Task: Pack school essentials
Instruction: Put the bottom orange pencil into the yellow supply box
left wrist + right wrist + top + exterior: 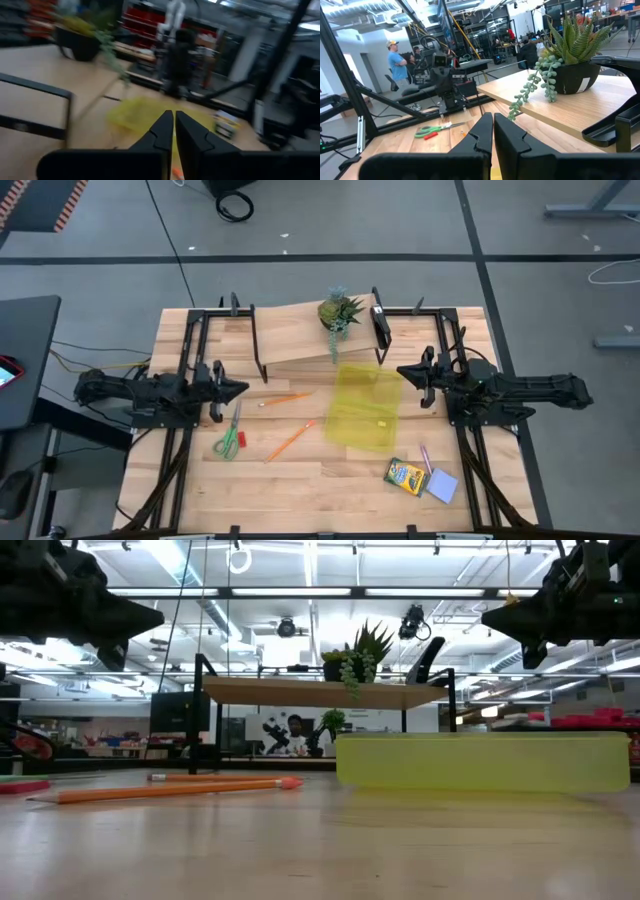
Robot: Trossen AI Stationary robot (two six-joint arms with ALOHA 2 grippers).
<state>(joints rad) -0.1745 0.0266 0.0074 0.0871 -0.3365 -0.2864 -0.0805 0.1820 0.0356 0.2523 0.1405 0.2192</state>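
- Table: we recorded a pale wooden top with a raised shelf at the far edge carrying a potted plant; nothing had been packed yet.
- Yellow pouch: we found it lying flat at centre-right, its far-right corner close to the right arm.
- Left gripper: it hung above the left side of the table, fingers pressed together and holding nothing, tip pointing right toward the centre.
- Right gripper: it hovered over the pouch's far-right edge, jaws clenched and empty, tip pointing left.
- Scissors: we noted them just nearward of the left gripper, long axis running far to near, green handles at the near end; the left arm was plainly the nearer.
- Two orange pencils: they lay between the scissors and the pouch, one running left-right, one slanting from near-left to far-right, both on the left arm's side.
- Crayon box, pink pen, blue notepad: these were grouped at the near right, nearward of the right gripper, so we judged them the right arm's items.
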